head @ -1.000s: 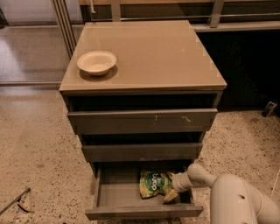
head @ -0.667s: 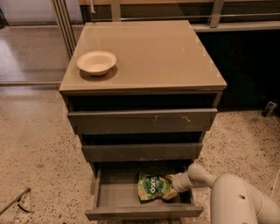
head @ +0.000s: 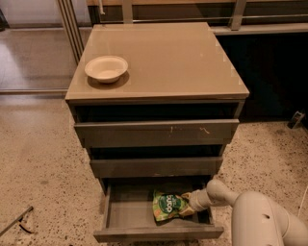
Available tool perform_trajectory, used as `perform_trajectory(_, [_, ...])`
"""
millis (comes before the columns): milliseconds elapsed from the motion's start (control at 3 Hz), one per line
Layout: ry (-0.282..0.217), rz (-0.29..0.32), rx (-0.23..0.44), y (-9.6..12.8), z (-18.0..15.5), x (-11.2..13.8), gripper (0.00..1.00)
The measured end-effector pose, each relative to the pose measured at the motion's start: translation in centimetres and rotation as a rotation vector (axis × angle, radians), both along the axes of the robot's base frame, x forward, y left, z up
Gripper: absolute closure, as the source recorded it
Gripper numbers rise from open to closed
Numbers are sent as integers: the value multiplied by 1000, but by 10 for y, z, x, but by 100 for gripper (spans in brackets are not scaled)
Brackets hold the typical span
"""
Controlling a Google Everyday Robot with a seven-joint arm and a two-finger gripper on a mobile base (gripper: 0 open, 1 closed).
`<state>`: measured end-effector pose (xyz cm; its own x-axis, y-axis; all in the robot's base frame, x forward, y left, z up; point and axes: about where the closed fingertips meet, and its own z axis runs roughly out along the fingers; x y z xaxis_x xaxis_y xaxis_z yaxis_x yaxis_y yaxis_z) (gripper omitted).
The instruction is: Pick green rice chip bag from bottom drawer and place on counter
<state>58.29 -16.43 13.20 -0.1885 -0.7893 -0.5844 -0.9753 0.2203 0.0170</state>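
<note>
Pincer (head: 188, 206) in bottom drawer (head: 127, 212), seemingly touching green rice chip bag (head: 167, 205)

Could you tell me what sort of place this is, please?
Likely an office or lab: drawer cabinet, terrazzo floor, metal railing behind. The gripper is in the bottom drawer, at the bag.

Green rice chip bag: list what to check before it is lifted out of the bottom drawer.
1. Access: the bottom grey-brown drawer is pulled open: ok.
2. Target: the crinkly light-green rice chip bag lies inside it, right of middle: ok.
3. Reach: the gripper is in the drawer at the bag's right edge: ok.
4. Hold on the bag secure: cannot tell.
5. Way up past the middle drawer front: cannot tell.
6. Landing: the glossy beige counter has bare surface right of the white round bowl: ok.
</note>
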Motion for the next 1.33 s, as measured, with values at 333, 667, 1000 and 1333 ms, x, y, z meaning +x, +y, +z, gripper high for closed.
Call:
perform_trajectory(333, [17,38,1,7,15,-2,100])
perform_trajectory(667, [33,65,15,14,41,-5,100])
perform_trajectory(1000, [37,75,20,14,76,-10,100])
perform_trajectory(1333, [14,64,14,8,121,-13,100])
